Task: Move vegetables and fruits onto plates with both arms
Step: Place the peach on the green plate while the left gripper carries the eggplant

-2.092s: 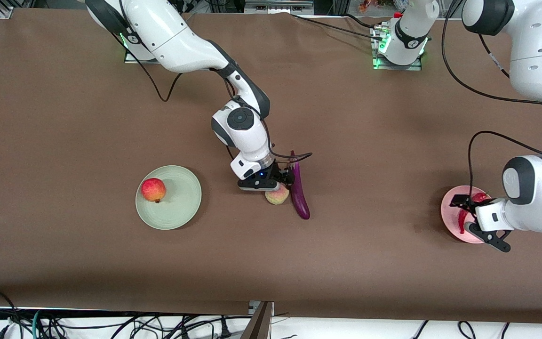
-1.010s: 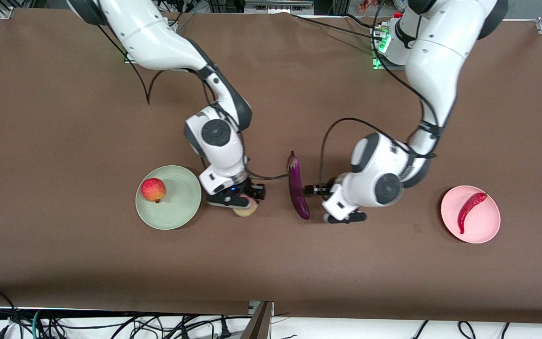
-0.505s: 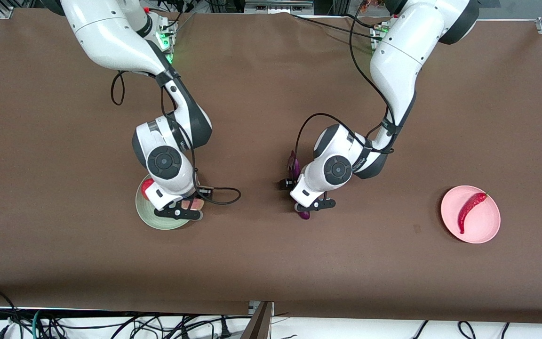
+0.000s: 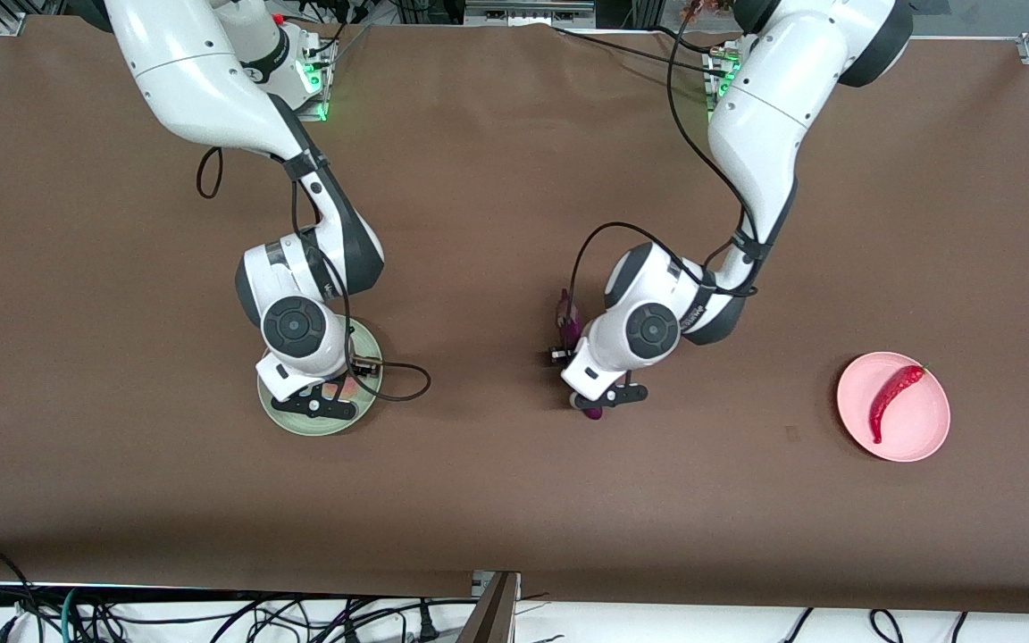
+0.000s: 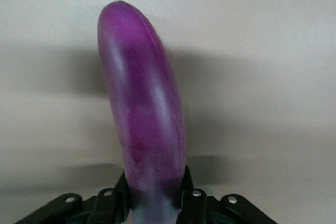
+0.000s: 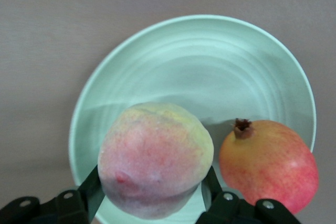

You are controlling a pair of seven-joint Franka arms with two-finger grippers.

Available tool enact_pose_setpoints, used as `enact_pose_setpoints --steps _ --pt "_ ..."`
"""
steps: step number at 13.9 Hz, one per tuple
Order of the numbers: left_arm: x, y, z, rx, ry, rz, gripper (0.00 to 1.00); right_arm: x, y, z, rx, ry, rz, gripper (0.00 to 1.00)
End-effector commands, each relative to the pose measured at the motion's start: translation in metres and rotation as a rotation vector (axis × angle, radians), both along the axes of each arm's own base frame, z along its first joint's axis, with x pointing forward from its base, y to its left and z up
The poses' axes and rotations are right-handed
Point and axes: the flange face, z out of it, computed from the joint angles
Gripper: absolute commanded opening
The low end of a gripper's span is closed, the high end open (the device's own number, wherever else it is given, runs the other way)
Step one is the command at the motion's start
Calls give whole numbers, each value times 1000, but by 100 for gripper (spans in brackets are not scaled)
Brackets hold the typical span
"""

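My right gripper is shut on the pale peach and holds it over the mint green plate. The round red fruit lies on that plate beside the peach. In the front view the right wrist covers most of this plate. At the table's middle my left gripper is shut on the long purple eggplant, one finger on each side of it. Only the eggplant's cap and tip show past the left wrist. The red chili pepper lies on the pink plate.
The pink plate stands toward the left arm's end of the table. A black cable loops from the right wrist just above the table beside the green plate. Bundles of cables hang below the table's edge nearest the front camera.
My right arm carried the peach from the table's middle to over the green plate. My left arm came over from the pink plate, and its fingers closed on the eggplant.
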Motion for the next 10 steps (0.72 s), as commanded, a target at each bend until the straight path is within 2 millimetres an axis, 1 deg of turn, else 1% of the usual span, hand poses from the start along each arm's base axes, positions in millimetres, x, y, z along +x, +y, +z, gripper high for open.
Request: enact_pose_setpoints --steps 1,2,3,4,5,6,7,8,9,10 --pt "35 88 42 -6 34 -75 0 -3 -6 -7 -5 15 2 34" --pt "43 129 56 -25 59 -139 0 -4 -5 -11 -5 17 -2 47" --pt "48 172 71 -52 82 -232 0 -3 -6 -11 -5 17 -4 71" --pt "51 221 82 -88 97 -325 0 -1 -5 -5 -1 10 7 96" --pt "53 275 86 -125 97 -397 0 2 -8 6 1 1 10 99" --pt "55 335 84 -126 86 -468 0 7 -13 32 14 -28 30 99" --pt "57 379 85 -112 64 -544 0 11 -15 60 30 -56 80 99" --pt "55 407 83 -97 59 -595 0 13 -19 89 39 -81 134 99" --pt "54 419 82 -84 62 -626 0 13 -29 111 34 -78 182 99" --pt "53 439 79 -37 77 -656 0 12 -41 134 20 -69 239 99"
